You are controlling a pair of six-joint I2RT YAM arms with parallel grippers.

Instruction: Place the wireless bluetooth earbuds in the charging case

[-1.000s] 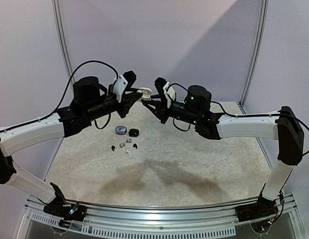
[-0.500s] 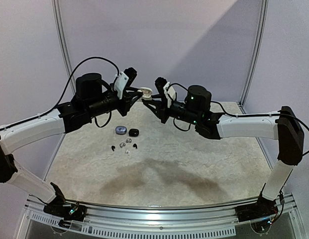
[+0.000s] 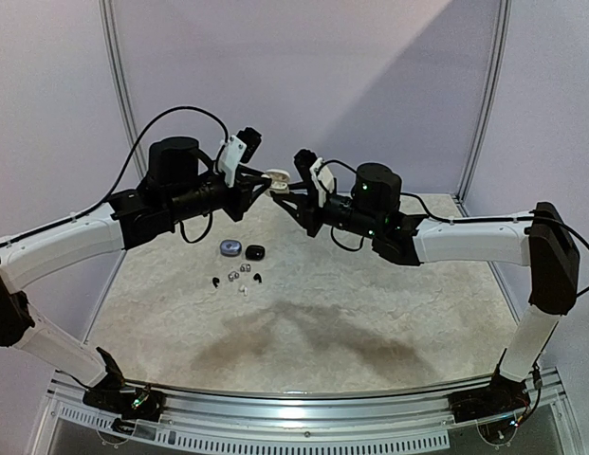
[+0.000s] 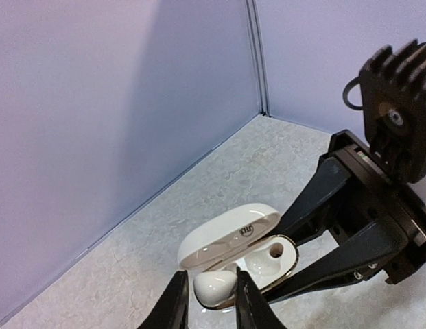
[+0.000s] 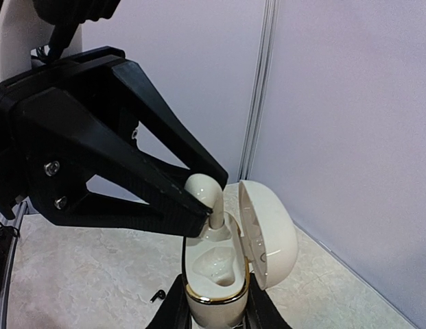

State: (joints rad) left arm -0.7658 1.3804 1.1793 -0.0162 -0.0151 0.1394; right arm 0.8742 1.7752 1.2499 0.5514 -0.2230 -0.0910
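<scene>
Pinching a white earbud [image 4: 214,289] between its fingertips, L gripper [image 4: 210,279] holds it w/ stem end at one socket of the charging case [image 5: 267,233]. R gripper [image 5: 216,312] is clenched on the case base from the right; lid hinged open. Case hangs in air above table [image 3: 389,313]. Below case on table: grey-blue round case [image 3: 230,248], black case [image 3: 255,251] just beside it, loose earbuds [image 3: 239,278] near those.

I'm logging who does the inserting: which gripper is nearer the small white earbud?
Left. The left gripper pinches the small white earbud in its jaws; the right gripper clamps the open white gold-rimmed charging case that the earbud enters, without touching the earbud.
</scene>
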